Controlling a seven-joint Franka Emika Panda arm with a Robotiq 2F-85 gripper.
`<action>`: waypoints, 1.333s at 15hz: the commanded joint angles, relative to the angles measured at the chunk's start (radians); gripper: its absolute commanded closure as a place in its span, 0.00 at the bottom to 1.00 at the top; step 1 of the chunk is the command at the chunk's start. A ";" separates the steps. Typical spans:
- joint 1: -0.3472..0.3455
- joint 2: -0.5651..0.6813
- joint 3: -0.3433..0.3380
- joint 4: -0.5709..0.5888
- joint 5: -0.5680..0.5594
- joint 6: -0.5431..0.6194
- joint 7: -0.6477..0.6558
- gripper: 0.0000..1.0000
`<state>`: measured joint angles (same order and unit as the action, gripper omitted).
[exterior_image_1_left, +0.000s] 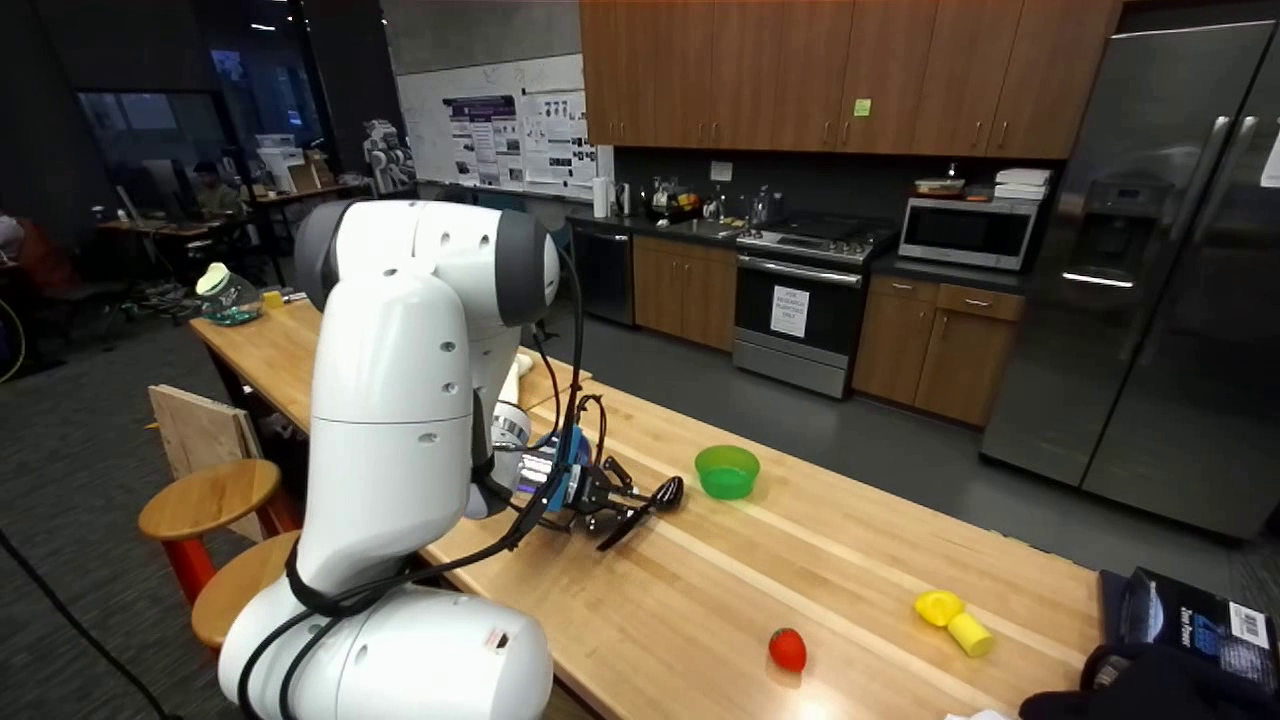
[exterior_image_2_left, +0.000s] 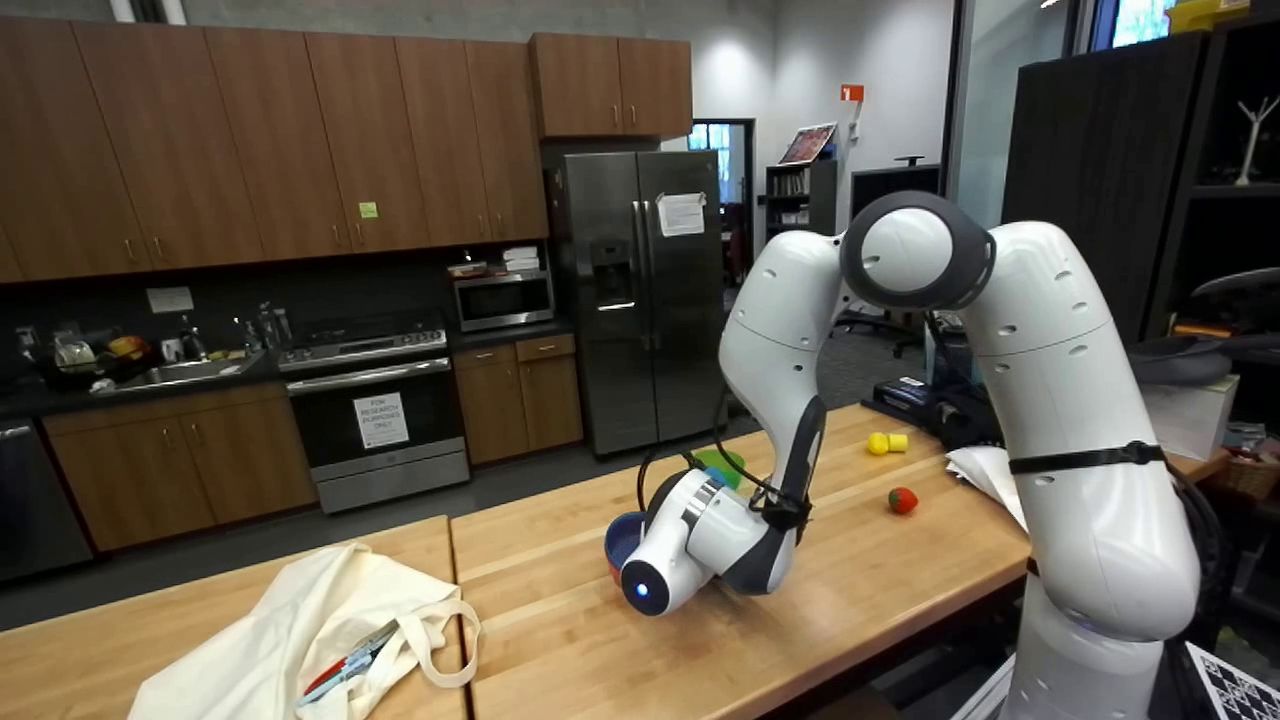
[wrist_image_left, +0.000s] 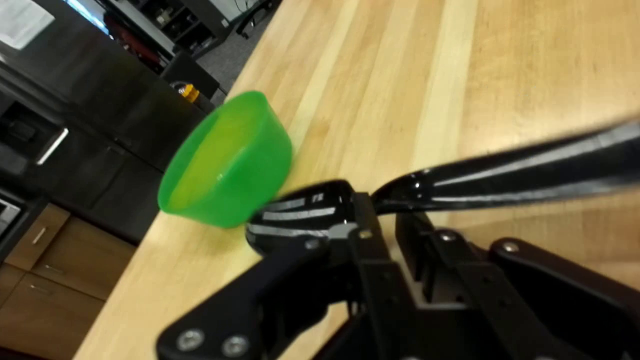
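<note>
In the wrist view a glossy black spoon (wrist_image_left: 295, 215) lies crosswise at the tips of my gripper (wrist_image_left: 391, 220). Its bowl is on the left and its handle runs off to the right. The left finger covers part of the neck; the right fingertip meets the handle's lower edge. A narrow strip of table shows between the fingers, which stand slightly apart. Whether they still touch the spoon is unclear. The green bowl (wrist_image_left: 260, 175) stands just beyond the spoon's bowl. In an exterior view the gripper (exterior_image_1_left: 635, 505) is low over the table, with the green bowl (exterior_image_1_left: 727, 480) nearby.
A red strawberry (exterior_image_1_left: 787, 650) and a yellow object (exterior_image_1_left: 968, 634) lie farther along the table. Beside the wrist, a blue round thing (exterior_image_2_left: 622, 537) is partly hidden. A cream tote bag (exterior_image_2_left: 290, 620) and dark items (exterior_image_1_left: 1190, 640) sit at opposite ends.
</note>
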<state>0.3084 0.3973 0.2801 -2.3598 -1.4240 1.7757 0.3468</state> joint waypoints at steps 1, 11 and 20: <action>-0.004 0.014 0.010 0.006 -0.005 -0.001 -0.015 0.81; -0.004 0.021 0.011 0.017 -0.005 0.003 -0.043 0.81; -0.054 -0.080 0.004 0.039 0.175 0.039 -0.010 0.26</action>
<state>0.2850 0.3907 0.2848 -2.3070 -1.3198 1.7834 0.3209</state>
